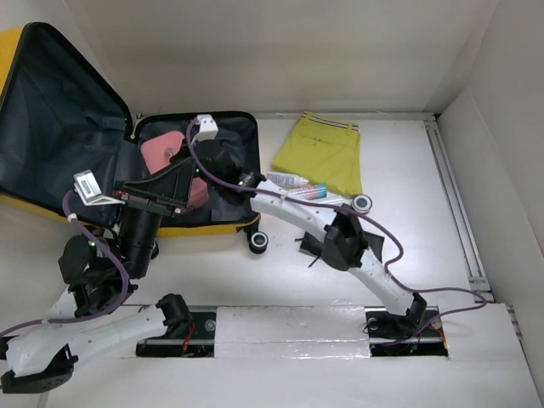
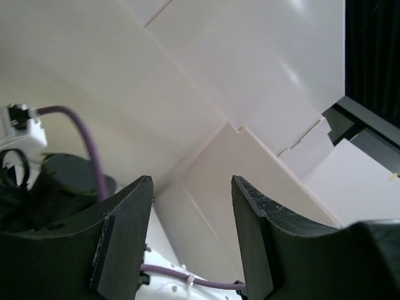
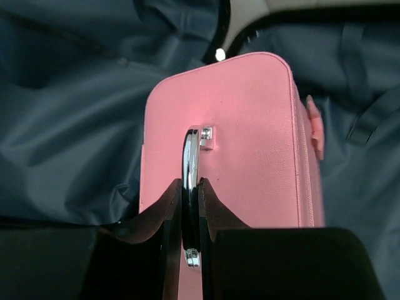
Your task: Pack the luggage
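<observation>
the luggage [image 1: 59,119] lies open at the far left corner of the counter [image 1: 408,221], its lid propped up on the left. the left end effector [image 2: 192,181] has its jaws apart with nothing between them (its camera sees pale walls and part of the other arm). in the luggage's flat half is a pink case [image 3: 250,125], and the right end effector [image 3: 190,184] is clamped on its thin chrome handle [image 3: 190,147]. a yellow garment [image 1: 327,153] lies further right, by the far edge. the risk, as i judge it: the slick handle pivots in the clamp and the case tips, or the purple cables [image 1: 212,174] snag where both arms crowd. no writing is legible.
</observation>
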You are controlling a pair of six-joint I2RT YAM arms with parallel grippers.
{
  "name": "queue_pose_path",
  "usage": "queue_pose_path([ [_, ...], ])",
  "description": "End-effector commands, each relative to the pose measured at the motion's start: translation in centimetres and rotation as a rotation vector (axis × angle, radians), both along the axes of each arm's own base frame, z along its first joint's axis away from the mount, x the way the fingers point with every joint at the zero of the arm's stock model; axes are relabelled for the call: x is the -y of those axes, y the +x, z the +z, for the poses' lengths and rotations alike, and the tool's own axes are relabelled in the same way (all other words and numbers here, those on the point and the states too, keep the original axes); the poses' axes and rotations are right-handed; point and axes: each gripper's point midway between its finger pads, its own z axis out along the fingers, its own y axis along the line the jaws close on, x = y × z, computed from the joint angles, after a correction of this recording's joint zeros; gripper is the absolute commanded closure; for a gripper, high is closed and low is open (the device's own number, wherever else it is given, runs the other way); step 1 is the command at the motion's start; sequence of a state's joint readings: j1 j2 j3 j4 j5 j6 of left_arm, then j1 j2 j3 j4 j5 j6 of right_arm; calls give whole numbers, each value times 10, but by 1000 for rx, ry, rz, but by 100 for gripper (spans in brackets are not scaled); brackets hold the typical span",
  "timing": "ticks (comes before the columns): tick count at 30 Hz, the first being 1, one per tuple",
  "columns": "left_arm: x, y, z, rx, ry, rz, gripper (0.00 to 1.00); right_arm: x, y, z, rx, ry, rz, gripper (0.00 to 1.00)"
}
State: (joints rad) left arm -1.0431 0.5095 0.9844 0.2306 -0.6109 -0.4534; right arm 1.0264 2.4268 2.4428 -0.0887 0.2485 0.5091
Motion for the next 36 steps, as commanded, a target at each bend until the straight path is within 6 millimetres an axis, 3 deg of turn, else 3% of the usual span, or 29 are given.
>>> queue_pose_path([
  [1, -19, -6, 10, 2, -20, 29, 51, 19, 13, 114, 91, 395, -130, 100],
  [2, -18, -5, 7, -5, -8, 29, 51, 10, 10, 101, 70, 389, -131, 100],
  [3, -21, -4, 3, -13, -9, 40, 51, 9, 7, 105, 57, 422, -140, 100],
  [9, -27, 3, -12, -61, 4, 98, 51, -14, -3, 68, -50, 530, -201, 100],
  [10, -28, 8, -18, -86, 16, 126, 51, -20, -8, 67, -76, 558, -189, 95],
  [11, -30, 9, -19, -92, 13, 138, 50, -24, -11, 67, -74, 563, -158, 83],
  [12, -29, 12, -25, -113, 34, 155, 50, -27, -15, 70, -77, 575, -130, 57],
  [14, -35, 17, -30, -141, 30, 203, 49, -23, -16, 83, -71, 581, -103, 40],
  [15, -34, 21, -34, -162, 51, 222, 47, -24, -18, 67, -76, 526, -99, 34],
  [16, -37, 22, -35, -169, 47, 237, 47, -6, -18, 99, -45, 553, -95, 26],
  [17, -32, 26, -37, -180, 71, 251, 44, 0, -22, 105, -24, 533, -87, 22],
  [18, -33, 28, -36, -190, 69, 270, 44, 15, -11, 111, -7, 517, -103, 19],
  [19, -32, 31, -37, -200, 79, 281, 42, 24, -5, 95, -16, 464, -123, 19],
  [20, -27, 34, -42, -210, 103, 283, 42, 48, -9, 129, 27, 477, -133, 19],
  [21, -19, 38, -43, -219, 124, 285, 42, 61, -8, 135, 46, 455, -136, 19],
  [22, -11, 40, -46, -219, 144, 270, 42, 79, 5, 112, 37, 388, -173, 19],
  [23, -3, 43, -49, -221, 165, 258, 42, 111, 1, 144, 70, 414, -201, 21],
  [25, 28, 50, -58, -221, 224, 186, 42, 164, 22, 140, 94, 362, -306, 27],
  [26, 41, 52, -67, -229, 251, 157, 42, 184, 28, 100, 51, 277, -342, 37],
  [27, 53, 54, -76, -231, 286, 124, 42, 220, 19, 122, 77, 291, -371, 44],
  [28, 83, 56, -102, -243, 373, 42, 42, 246, 21, 115, 68, 268, -406, 53],
  [29, 98, 58, -118, -269, 389, -2, 42, 282, 30, 68, 20, 182, -474, 76],
  [30, 112, 59, -134, -280, 428, -40, 44, 317, 14, 91, 57, 216, -501, 86],
  [31, 134, 64, -173, -332, 506, -79, 44, 341, 10, 77, 44, 178, -535, 94],
  [32, 148, 62, -192, -361, 538, -123, 44, 370, 10, 66, 32, 155, -576, 99],
  [33, 158, 64, -203, -381, 544, -143, 44, 389, 2, 27, -16, 92, -602, 100],
  [34, 168, 66, -217, -398, 574, -160, 44, 410, -15, 36, 10, 109, -619, 100],
  [35, 186, 71, -234, -419, 626, -186, 44, 422, -22, 25, -1, 93, -635, 100],
  [36, 195, 77, -238, -417, 649, -184, 44, 436, -28, -3, -31, 44, -646, 100],
])
